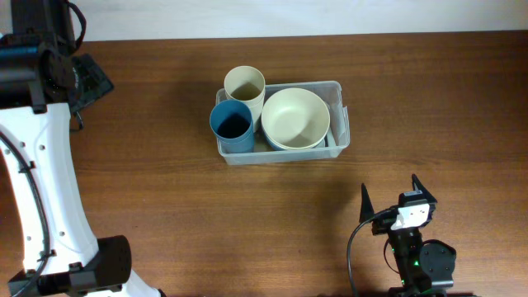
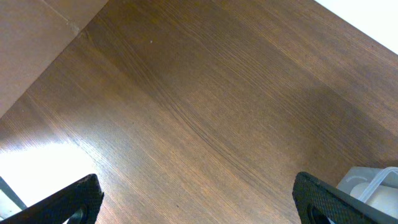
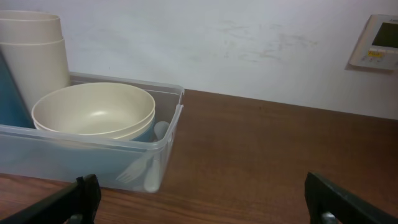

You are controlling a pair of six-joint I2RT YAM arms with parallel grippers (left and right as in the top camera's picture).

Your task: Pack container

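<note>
The clear, translucent plastic rectangular container is sitting toward the far middle of the brown wooden table, and it is looking well filled. A tall cream cup and a blue cup are standing upright at its left end, while a wide cream bowl is taking up the rest. In the right wrist view the bowl is appearing to nest on another beneath it, and white plastic cutlery is lying at the right end wall, a layout that is likely saving room.

The right gripper is hovering well apart from the container on its near side, facing it, jaws spread fully and gripping nothing. The left gripper is hanging over bare wood off to the left, likewise wide open and empty — only a corner of the container is showing at that view's edge. With no loose item visible on the table, the packing is probably finished or close to it.
</note>
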